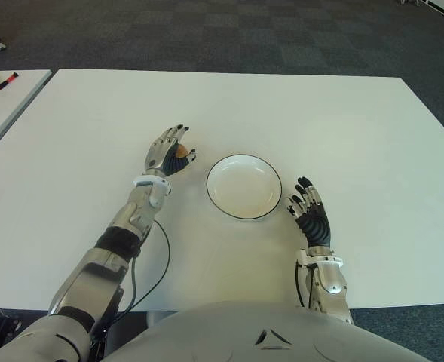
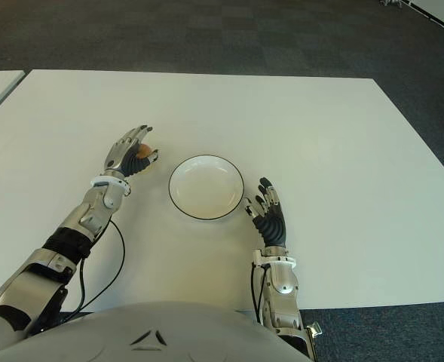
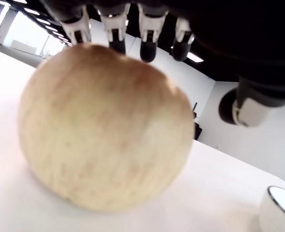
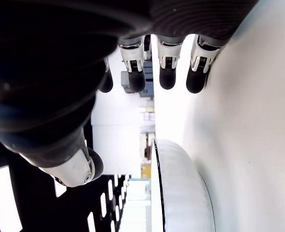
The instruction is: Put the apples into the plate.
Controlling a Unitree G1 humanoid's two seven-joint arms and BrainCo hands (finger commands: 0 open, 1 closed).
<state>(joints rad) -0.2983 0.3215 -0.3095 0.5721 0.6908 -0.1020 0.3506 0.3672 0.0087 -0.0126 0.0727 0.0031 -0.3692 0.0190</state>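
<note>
A yellowish apple (image 1: 182,151) with a faint red blush sits on the white table (image 1: 342,128), just left of the empty white plate (image 1: 223,188) with a thin dark rim. My left hand (image 1: 175,147) arches over the apple. In the left wrist view the fingertips (image 3: 117,36) reach its top while the thumb (image 3: 246,106) stands apart from the apple (image 3: 103,130), which rests on the table. My right hand (image 1: 306,202) shows right of the plate with its fingers spread and nothing in them; the plate's rim (image 4: 181,193) lies close to it.
A second white table (image 1: 7,98) stands at the far left with a red-and-black marker (image 1: 5,79) on it. A black cable (image 1: 163,256) loops beside my left forearm. Dark carpet (image 1: 282,30) lies beyond the far edge.
</note>
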